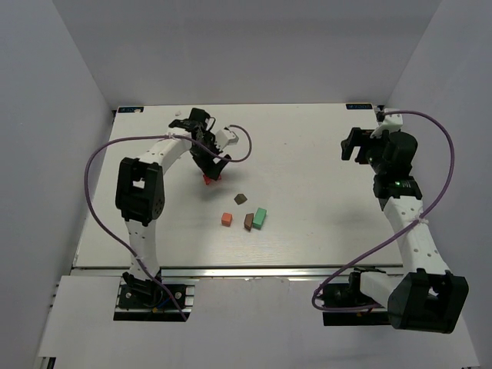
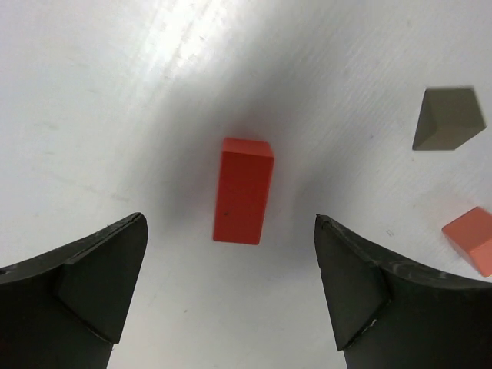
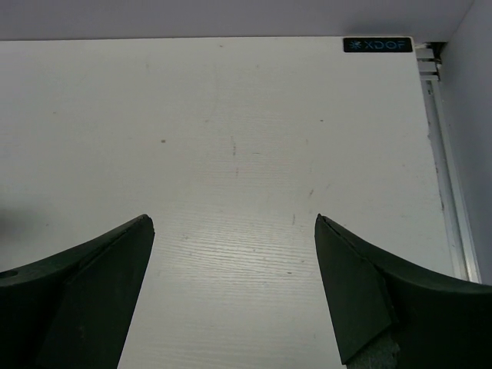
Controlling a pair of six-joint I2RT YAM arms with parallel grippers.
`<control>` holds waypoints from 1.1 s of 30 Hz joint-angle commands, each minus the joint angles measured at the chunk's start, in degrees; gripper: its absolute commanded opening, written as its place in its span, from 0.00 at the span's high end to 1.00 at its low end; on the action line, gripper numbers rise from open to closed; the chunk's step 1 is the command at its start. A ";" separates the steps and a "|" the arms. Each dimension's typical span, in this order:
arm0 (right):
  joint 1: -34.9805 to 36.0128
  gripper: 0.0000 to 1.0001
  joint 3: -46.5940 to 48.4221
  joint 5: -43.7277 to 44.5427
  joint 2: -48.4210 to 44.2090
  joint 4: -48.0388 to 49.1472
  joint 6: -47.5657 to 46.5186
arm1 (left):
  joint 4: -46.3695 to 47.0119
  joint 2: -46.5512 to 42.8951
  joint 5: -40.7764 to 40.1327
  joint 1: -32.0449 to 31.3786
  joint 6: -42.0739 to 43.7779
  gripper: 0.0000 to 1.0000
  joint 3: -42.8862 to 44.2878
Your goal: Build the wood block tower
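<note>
The red piece (image 2: 244,190) stands on the white table (image 1: 307,192), apart from the other blocks. My left gripper (image 1: 208,169) hovers right over it, open, with its dark fingers (image 2: 100,277) wide on either side and not touching it. A dark brown wedge (image 1: 241,198) lies just right of it. Nearer the front sit the orange cube (image 1: 227,219), a second brown piece (image 1: 248,221) and the mint-green slab (image 1: 260,217). The wedge (image 2: 448,117) and the orange cube (image 2: 473,238) also show in the left wrist view. No tower is in view. My right gripper (image 1: 354,144) is open and empty at the far right.
White walls enclose the table on three sides. A metal rail (image 3: 450,192) and a dark label (image 3: 377,44) mark the back right corner. Purple cables (image 1: 96,165) loop beside each arm. The right wrist view holds only bare tabletop (image 3: 231,138).
</note>
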 commanded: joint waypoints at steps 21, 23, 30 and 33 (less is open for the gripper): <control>22.26 0.11 2.21 -6.58 0.84 -14.69 11.98 | 14.19 -42.46 -22.92 -0.28 -64.49 0.02 -17.62; 27.19 0.11 1.26 -6.04 3.47 -18.66 13.63 | 11.63 -44.48 -25.57 -0.28 -66.69 0.02 -20.59; 47.32 0.11 -0.52 10.20 10.59 -21.64 18.64 | 8.73 -50.29 -25.50 -0.28 -65.82 0.02 -25.27; 51.98 0.11 0.02 17.57 14.20 -21.92 20.93 | 7.67 -51.26 -25.41 -0.28 -65.90 0.02 -26.93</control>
